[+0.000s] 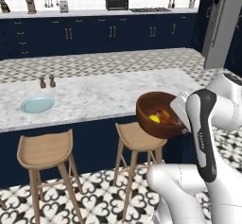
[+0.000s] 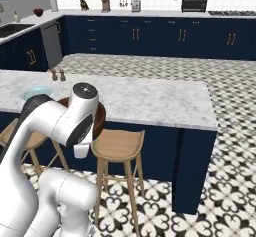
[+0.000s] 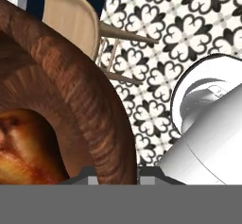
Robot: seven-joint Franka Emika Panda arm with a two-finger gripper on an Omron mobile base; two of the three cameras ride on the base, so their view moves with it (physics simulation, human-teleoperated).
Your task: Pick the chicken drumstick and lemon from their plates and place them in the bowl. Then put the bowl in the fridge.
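The bowl (image 1: 158,114), dark reddish-brown and wood-grained, is held aloft off the edge of the marble worktop (image 1: 94,95), above a wooden stool (image 1: 137,138). Inside the bowl lie the lemon (image 1: 154,119) and, beside it, the chicken drumstick (image 1: 166,116). The pincer (image 3: 113,173) is clenched on the bowl's rim, as seen in the hand view. A pale blue plate (image 1: 37,105) rests on the worktop well to the left of the bowl. The grey fridge (image 1: 221,24) stands beyond the bowl, to the right.
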